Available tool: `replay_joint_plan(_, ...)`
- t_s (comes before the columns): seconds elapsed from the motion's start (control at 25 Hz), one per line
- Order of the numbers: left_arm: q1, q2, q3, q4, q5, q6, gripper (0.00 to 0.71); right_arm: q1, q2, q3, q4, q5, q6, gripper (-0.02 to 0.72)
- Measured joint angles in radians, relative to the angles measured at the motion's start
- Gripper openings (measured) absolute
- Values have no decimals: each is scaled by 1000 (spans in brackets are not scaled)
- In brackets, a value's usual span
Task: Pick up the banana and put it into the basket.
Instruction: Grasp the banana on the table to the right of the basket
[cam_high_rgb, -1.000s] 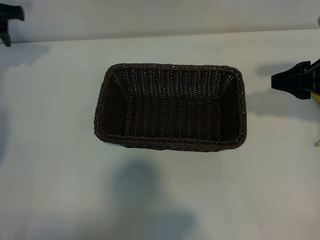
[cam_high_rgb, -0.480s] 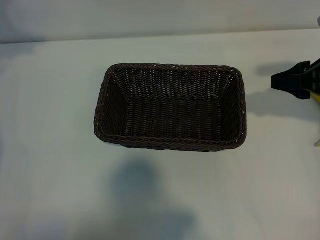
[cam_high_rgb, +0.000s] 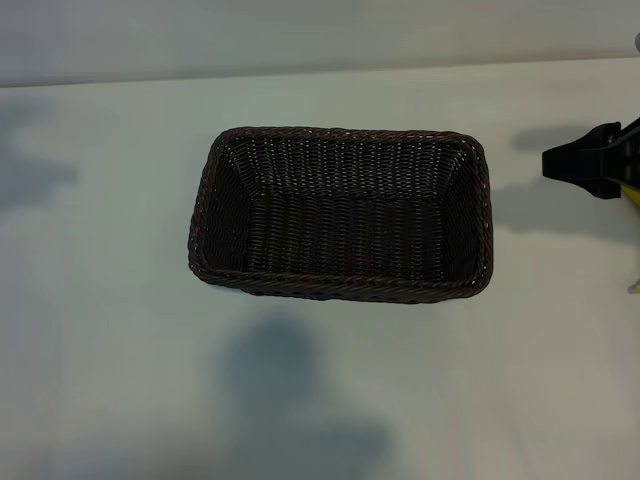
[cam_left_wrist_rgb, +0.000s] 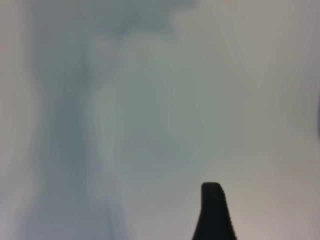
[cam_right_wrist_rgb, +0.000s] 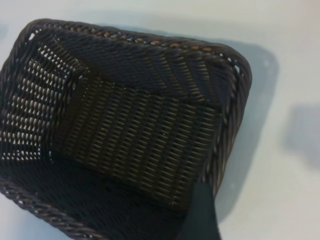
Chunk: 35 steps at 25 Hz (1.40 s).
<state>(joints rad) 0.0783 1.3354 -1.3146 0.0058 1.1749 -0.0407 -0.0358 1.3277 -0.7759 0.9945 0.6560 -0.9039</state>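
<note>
The dark brown woven basket sits mid-table with nothing inside; the right wrist view looks down into it. My right gripper hovers off the basket's right end, open and holding nothing, with one dark fingertip over the basket's rim. My left gripper is outside the exterior view. One of its fingertips shows over bare white table, and nothing is held. A thin yellow sliver shows at the right edge beside the right gripper; I cannot tell whether it is the banana.
The white table stretches all round the basket. A broad shadow lies in front of the basket and a fainter one at the far left. The table's back edge runs behind the basket.
The left gripper, seen at the top left corner a second ago, has left the exterior view; its shadow has shifted at the left. The right gripper and basket have not moved.
</note>
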Motion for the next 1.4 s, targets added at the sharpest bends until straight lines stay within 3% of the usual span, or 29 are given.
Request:
replay_joint_plan(0.44, 0, -567, 510, 5, -39, 20, 532, 0, 0, 0, 0, 0, 0, 584)
replay_joint_plan(0.76, 0, -862, 759, 4, -105, 24, 532, 0, 0, 0, 0, 0, 0, 584)
replay_joint_plan(1.24, 0, -1057, 812, 4, -124, 26, 531, 0, 0, 0, 0, 0, 0, 584)
replay_joint_plan(1.4, -30, -1172, 813, 4, -124, 26, 531, 0, 0, 0, 0, -5, 0, 584)
